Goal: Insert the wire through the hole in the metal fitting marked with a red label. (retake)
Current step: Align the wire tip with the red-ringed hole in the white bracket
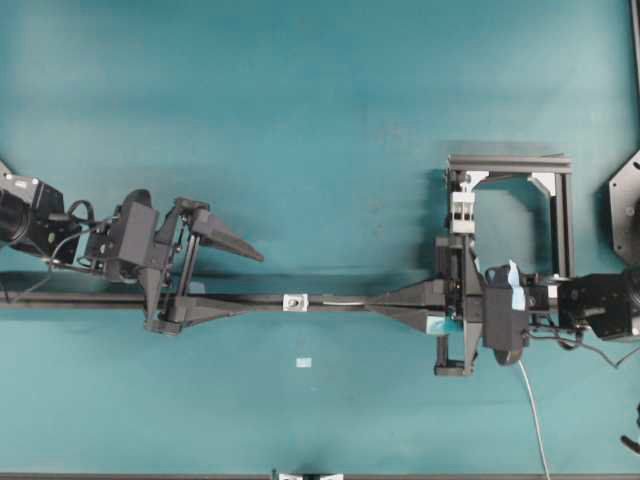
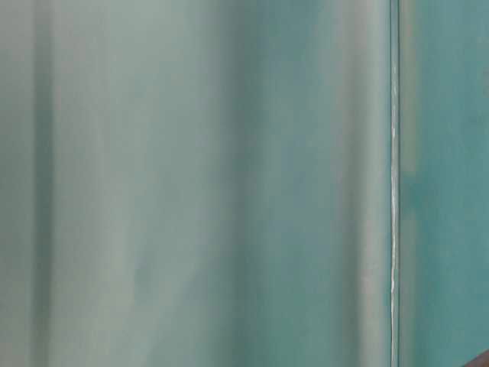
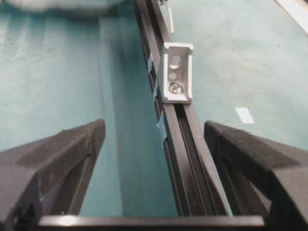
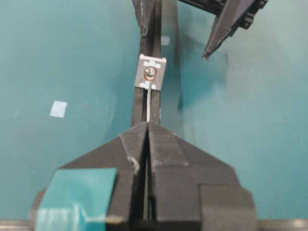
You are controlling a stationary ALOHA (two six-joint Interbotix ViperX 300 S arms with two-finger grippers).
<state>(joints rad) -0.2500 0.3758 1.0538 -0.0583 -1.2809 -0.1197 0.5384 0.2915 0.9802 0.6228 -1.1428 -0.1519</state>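
The metal fitting (image 1: 295,301) is a small silver bracket mounted on a long black rail (image 1: 100,298). In the right wrist view the fitting (image 4: 152,72) has a red ring round its hole (image 4: 151,72). My right gripper (image 1: 372,303) (image 4: 147,124) is shut on the wire (image 4: 150,101). The thin pale wire (image 1: 340,301) runs straight from its tips to the hole; how far it goes in is hidden. My left gripper (image 1: 250,282) (image 3: 154,127) is open and empty. It straddles the rail just short of the fitting (image 3: 175,72).
A black frame (image 1: 510,165) with a white block clamp (image 1: 461,210) stands at the back right. A small white patch (image 1: 304,362) lies on the teal table in front of the rail. A white cable (image 1: 530,410) trails from the right arm. The table-level view is blurred teal.
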